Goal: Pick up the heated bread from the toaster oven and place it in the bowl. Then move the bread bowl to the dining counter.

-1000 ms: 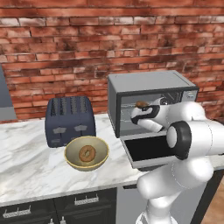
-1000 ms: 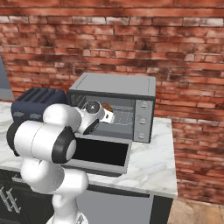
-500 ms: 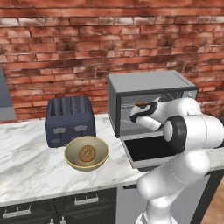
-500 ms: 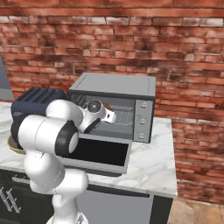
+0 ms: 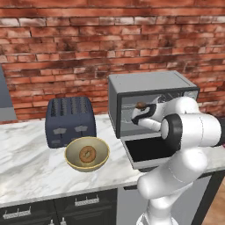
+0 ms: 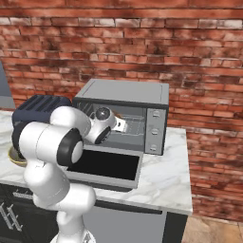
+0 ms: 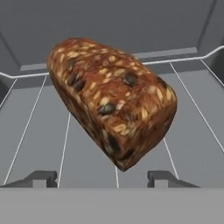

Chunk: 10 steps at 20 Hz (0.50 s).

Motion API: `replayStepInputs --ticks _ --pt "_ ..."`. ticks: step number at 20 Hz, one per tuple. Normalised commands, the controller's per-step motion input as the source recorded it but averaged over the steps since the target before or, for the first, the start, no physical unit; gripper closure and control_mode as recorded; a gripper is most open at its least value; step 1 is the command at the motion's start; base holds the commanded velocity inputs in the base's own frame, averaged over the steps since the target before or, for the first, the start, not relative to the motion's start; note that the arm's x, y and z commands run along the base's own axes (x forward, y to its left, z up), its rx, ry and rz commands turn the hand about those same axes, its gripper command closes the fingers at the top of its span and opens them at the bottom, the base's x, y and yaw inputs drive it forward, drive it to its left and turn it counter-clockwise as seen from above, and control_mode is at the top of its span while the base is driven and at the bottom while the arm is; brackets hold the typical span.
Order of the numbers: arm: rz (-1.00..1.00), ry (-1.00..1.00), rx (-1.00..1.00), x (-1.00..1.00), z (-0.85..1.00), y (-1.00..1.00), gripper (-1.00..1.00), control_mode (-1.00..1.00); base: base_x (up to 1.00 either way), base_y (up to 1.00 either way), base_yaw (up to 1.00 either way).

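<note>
Claw (image 7: 100, 178) just short of bread (image 7: 111, 98), oven rack (image 7: 192, 109)

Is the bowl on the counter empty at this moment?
No, the bowl holds a ring-shaped brown doughnut, seen in the left base view.

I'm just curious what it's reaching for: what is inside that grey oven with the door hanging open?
A brown seeded loaf of bread lies on the wire rack inside the toaster oven, with the gripper right before it. The robot's arm covers much of the oven's interior in both base views.
</note>
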Motion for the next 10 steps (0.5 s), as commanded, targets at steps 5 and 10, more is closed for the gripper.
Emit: replayStepInputs --ticks 5,10 --pt "0.00 0.46 -0.10 -0.48 -0.03 -0.01 -1.00 -1.00 0.00 0.00 0.00" --pt "0.00 0.65 -0.06 -0.84 0.00 -0.13 -1.00 -1.00 0.00 0.00 0.00"
